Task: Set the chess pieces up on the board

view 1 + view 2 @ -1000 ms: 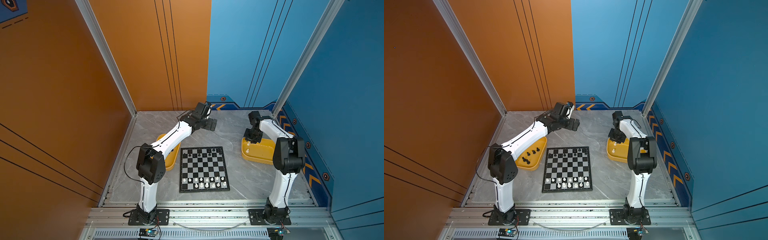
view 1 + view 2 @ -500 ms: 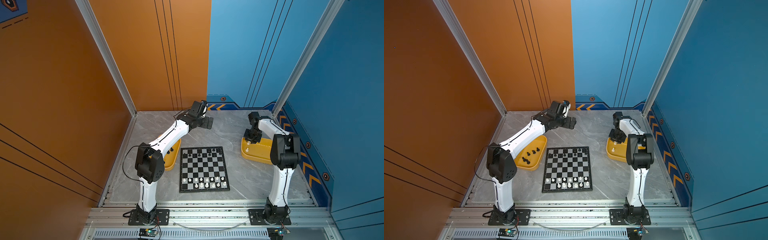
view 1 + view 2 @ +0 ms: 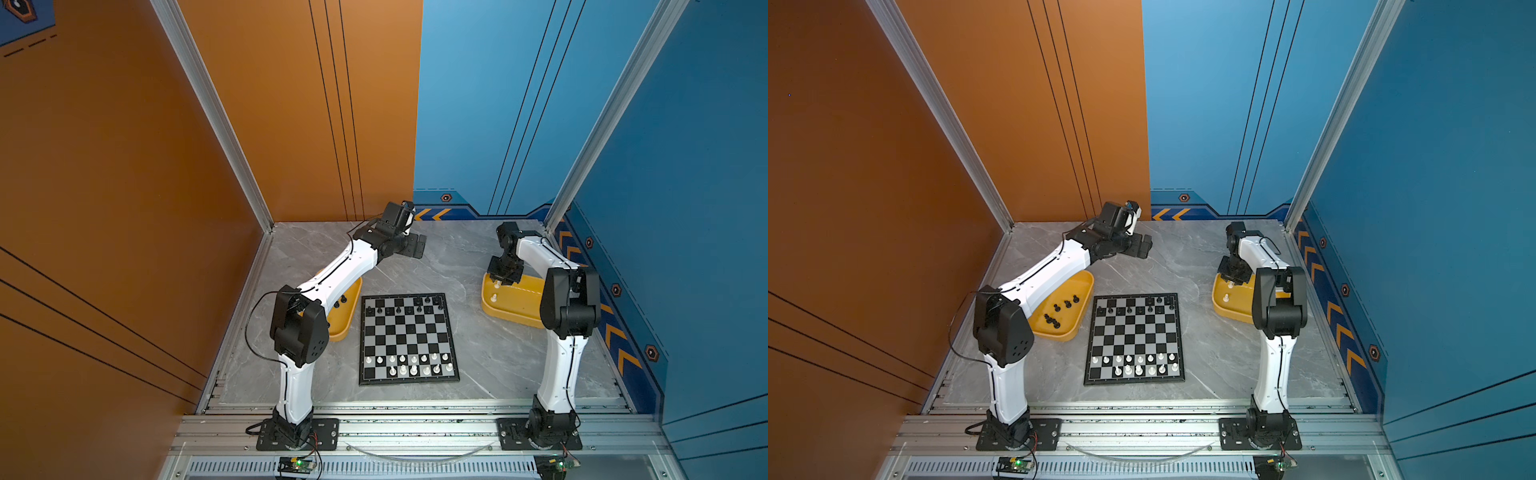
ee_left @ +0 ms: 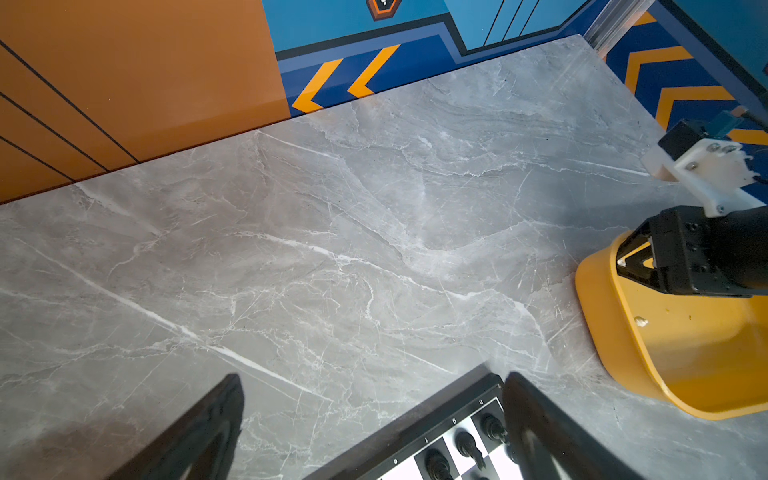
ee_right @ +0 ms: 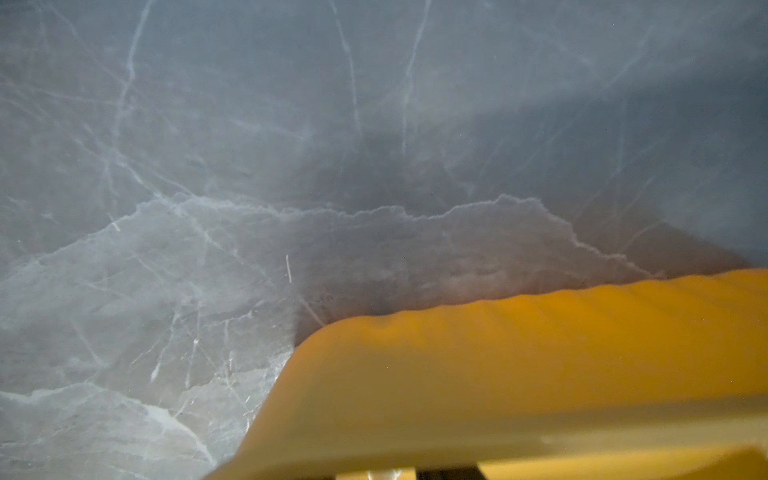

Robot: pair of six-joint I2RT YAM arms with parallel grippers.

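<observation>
The board (image 3: 409, 332) (image 3: 1133, 336) lies mid-table. White chess pieces (image 3: 415, 363) fill much of its near two rows and black ones (image 3: 409, 305) stand along the far rows. My left gripper (image 3: 417, 245) (image 4: 374, 415) hangs open and empty above the bare floor behind the board's far corner (image 4: 457, 411). My right gripper (image 3: 503, 276) (image 4: 623, 262) is down in the right yellow tray (image 3: 511, 307), part open at a white piece (image 5: 384, 473). Another white piece (image 3: 493, 297) stands in that tray. Several black pieces (image 3: 1065, 307) lie in the left yellow tray (image 3: 1065, 336).
The grey marble floor (image 3: 457, 266) is walled by an orange panel on the left and blue panels at the back and right. The left arm's forearm (image 3: 332, 274) passes over the left tray. An aluminium rail (image 3: 415, 428) runs along the front edge.
My left gripper has drawn slightly back and to the left. The right arm's elbow has shifted a little left while its gripper stays in the tray.
</observation>
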